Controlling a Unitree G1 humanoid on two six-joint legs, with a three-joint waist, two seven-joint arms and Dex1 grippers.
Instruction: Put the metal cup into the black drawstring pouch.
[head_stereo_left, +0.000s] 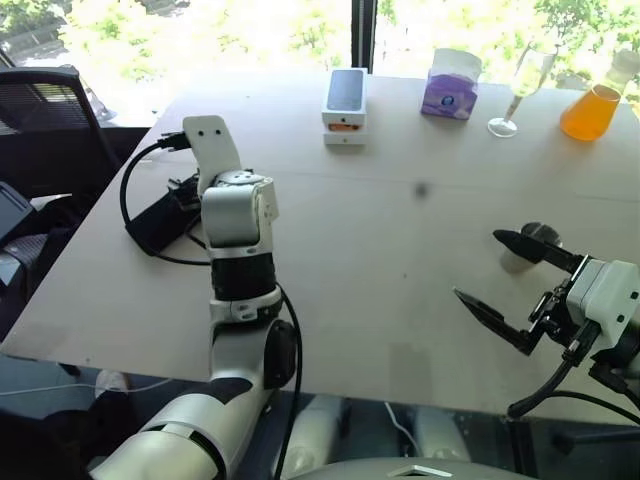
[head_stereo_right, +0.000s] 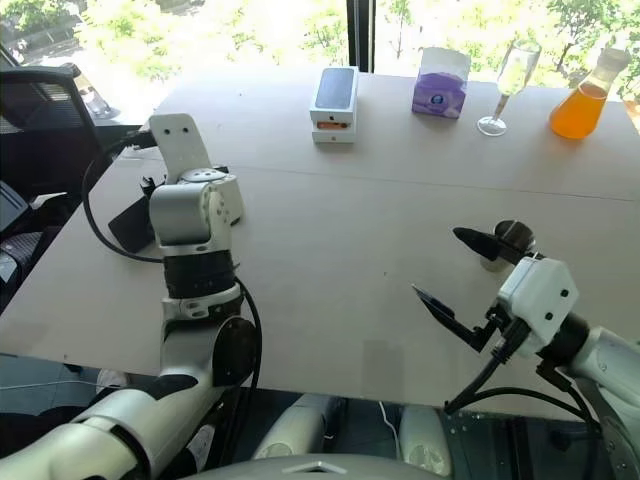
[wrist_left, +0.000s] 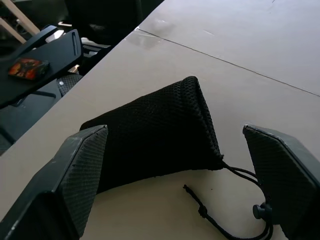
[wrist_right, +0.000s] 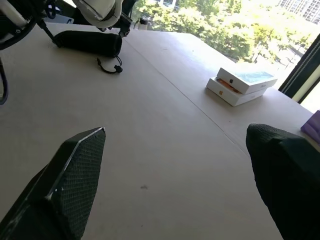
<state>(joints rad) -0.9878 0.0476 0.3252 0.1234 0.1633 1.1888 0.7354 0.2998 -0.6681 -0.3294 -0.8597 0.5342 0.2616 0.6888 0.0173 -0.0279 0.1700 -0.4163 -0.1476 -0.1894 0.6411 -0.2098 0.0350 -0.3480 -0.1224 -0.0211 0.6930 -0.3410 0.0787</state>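
Left wrist view, black drawstring pouch (wrist_left: 155, 135) between fingers (wrist_left: 80, 170)

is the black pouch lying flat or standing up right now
Lying flat. The black drawstring pouch rests on its side on the table, its cord trailing loose, between the open left gripper's fingers.

We see a wide pale wooden surface (head_stereo_left: 400, 230) with a thin seam running across it, lit brightly by daylight. Behind its far edge stands a large window (head_stereo_left: 200, 30) split by a dark vertical frame post (head_stereo_left: 363, 35), with sunlit green trees (head_stereo_right: 250, 25) outside. At the robot's left, beside the surface, stands a black office chair (head_stereo_left: 45, 120). Below the near edge the floor looks dark.
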